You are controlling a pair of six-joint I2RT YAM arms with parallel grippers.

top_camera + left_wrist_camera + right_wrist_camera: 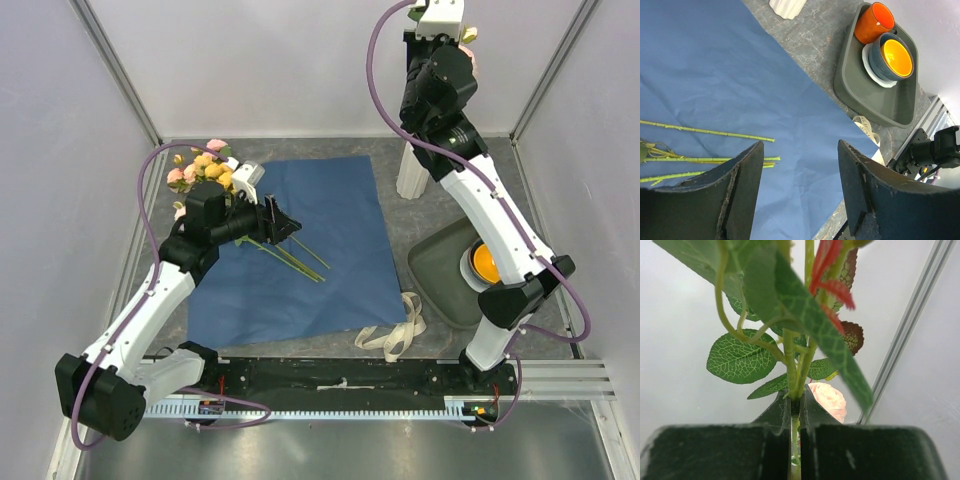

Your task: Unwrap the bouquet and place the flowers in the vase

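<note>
Between the right hand's (795,412) pinched-together fingers one leafy flower stem (791,365) is clamped. It is held high, probably so its end can drop into the vase (413,172) standing on the tabletop (815,35) below that hand. The other flowers (205,170) lie beneath and behind the left hand (800,150), whose fingers stand apart and empty well above their stems (710,132) on the spread blue paper (715,65), placed for the next pick. Ahead of that hand, past the paper's edge, a grey tray (845,85) with orange cup (874,22) and bowl (895,57) sits clear. The loose ribbon (395,335) lies off the paper, obstructing nothing.
</note>
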